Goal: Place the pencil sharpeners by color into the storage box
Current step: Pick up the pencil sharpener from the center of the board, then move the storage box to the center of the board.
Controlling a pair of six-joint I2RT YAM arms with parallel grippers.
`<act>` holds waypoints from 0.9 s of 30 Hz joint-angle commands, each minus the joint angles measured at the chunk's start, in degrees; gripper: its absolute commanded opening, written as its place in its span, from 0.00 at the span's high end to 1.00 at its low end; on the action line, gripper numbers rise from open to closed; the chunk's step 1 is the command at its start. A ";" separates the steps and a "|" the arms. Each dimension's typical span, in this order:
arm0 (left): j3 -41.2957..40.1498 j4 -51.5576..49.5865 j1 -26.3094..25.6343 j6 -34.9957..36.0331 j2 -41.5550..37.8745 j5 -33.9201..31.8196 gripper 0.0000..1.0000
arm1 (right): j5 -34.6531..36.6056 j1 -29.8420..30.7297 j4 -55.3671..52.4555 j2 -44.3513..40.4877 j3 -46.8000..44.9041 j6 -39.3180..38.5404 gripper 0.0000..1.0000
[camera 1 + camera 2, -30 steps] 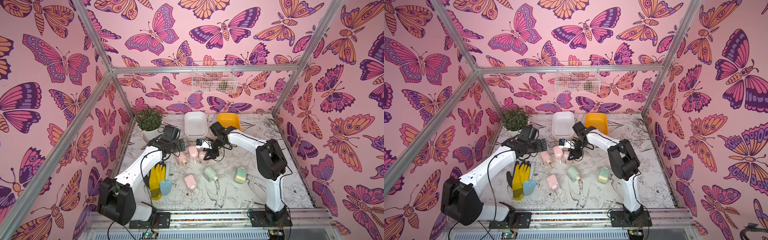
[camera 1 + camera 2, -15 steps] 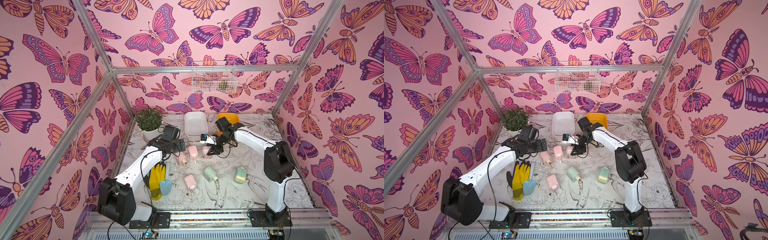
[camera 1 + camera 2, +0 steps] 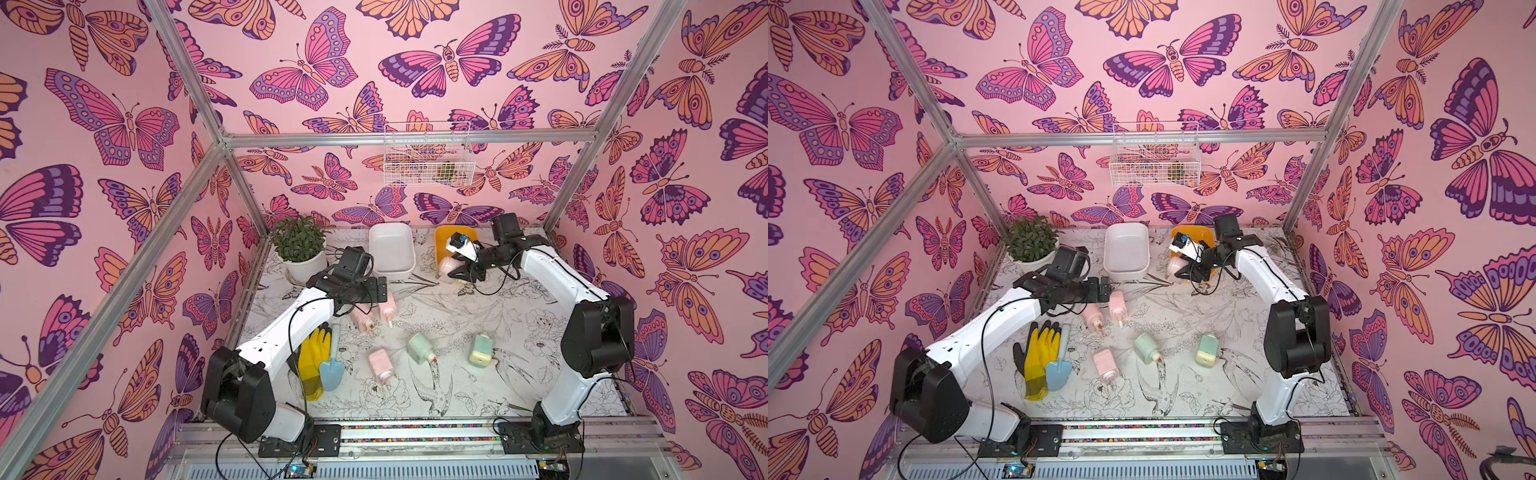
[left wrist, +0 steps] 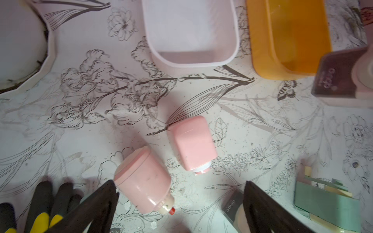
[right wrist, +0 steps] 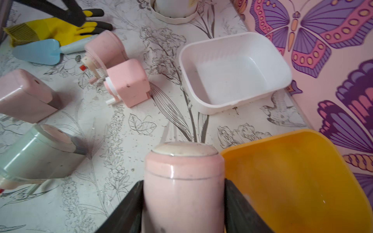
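We see the right arm reaching toward twelve o'clock, its right gripper (image 5: 183,201) clamped on a pink sharpener (image 5: 182,181), fingers (image 5: 129,205) pressing both its sides, held beside the near edge of the orange box (image 5: 292,181). The white box (image 5: 232,70) sits at its nine o'clock. The left arm stretches forward over the tabletop (image 3: 457,303), left gripper (image 4: 179,201) with fingers spread wide above two pink sharpeners (image 4: 191,143). The remaining pink one (image 3: 380,365) and two green sharpeners (image 3: 419,348) lie nearer six o'clock. Any lettering is too blurred to read.

one pink sharpener (image 5: 182,181) is being held beside the orange box (image 5: 298,181); three pink and two green are lying scattered over the middle and front of the table.
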 commanded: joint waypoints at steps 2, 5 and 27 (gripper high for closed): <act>5.65 0.66 -4.81 5.96 6.04 2.46 0.00 | -0.92 -4.06 1.85 1.95 2.71 -0.24 1.00; 9.86 0.72 -8.43 10.08 10.87 1.94 0.00 | 3.25 -5.12 6.24 4.32 3.62 0.81 1.00; 11.21 2.06 -12.25 14.37 17.46 -0.14 0.00 | 2.12 -4.52 -24.34 23.08 27.18 -18.59 1.00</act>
